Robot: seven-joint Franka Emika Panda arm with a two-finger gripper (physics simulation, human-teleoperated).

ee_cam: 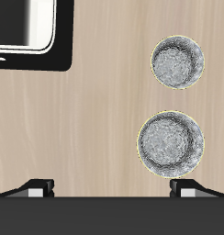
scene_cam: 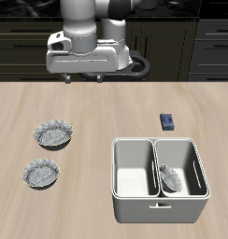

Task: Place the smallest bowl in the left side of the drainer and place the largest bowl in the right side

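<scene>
The smallest bowl [scene_cam: 170, 177], tiny and grey with a wavy rim, lies tilted in the left side of the drainer [scene_cam: 135, 210], a light grey two-compartment tub. The right side holds nothing. The largest bowl [scene_cam: 53, 135] [ee_cam: 170, 144] sits on the table away from the drainer, farther back than a slightly smaller similar bowl [scene_cam: 40, 173] [ee_cam: 178, 62]. My gripper [scene_cam: 86, 75] [ee_cam: 112, 188] hangs high near the table's back, open and empty, its fingertips [ee_cam: 36, 188] wide apart. The largest bowl lies just in front of it. A corner of the drainer [ee_cam: 61, 37] shows in the wrist view.
A small dark blue block [scene_cam: 168, 120] lies on the table just behind the drainer. Dark cabinets stand behind the table.
</scene>
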